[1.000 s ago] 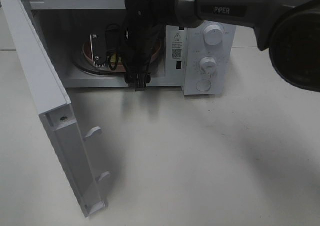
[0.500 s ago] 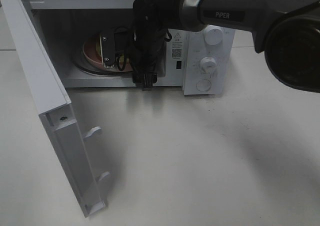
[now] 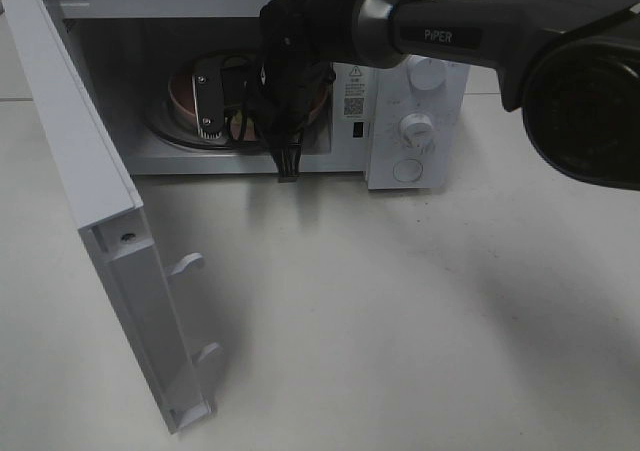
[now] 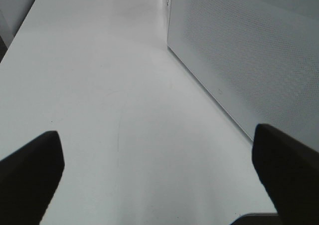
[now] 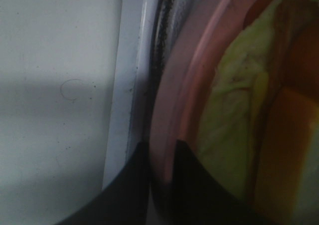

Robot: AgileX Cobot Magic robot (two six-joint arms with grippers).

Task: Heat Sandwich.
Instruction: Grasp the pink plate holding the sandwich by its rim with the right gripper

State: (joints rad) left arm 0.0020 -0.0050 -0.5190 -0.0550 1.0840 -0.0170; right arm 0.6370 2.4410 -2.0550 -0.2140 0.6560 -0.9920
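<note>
Item: microwave (image 3: 415, 121), white, the landmark.

- Nearest: its door (image 3: 90, 221) is standing swung wide open toward the camera.
- Beside its perforated outer wall: left gripper (image 4: 154, 185) is idling over bare table (image 4: 99, 85), jaws spread, empty.
- Inside its cavity: right gripper (image 5: 160, 160) is pinching the rim of the pink plate (image 5: 172, 110); the sandwich (image 5: 259, 120) is lying on that plate.

Progress, judged: loading is nearly done; releasing, withdrawing, shutting the door and turning the dial (image 3: 417, 126) remain.
</note>
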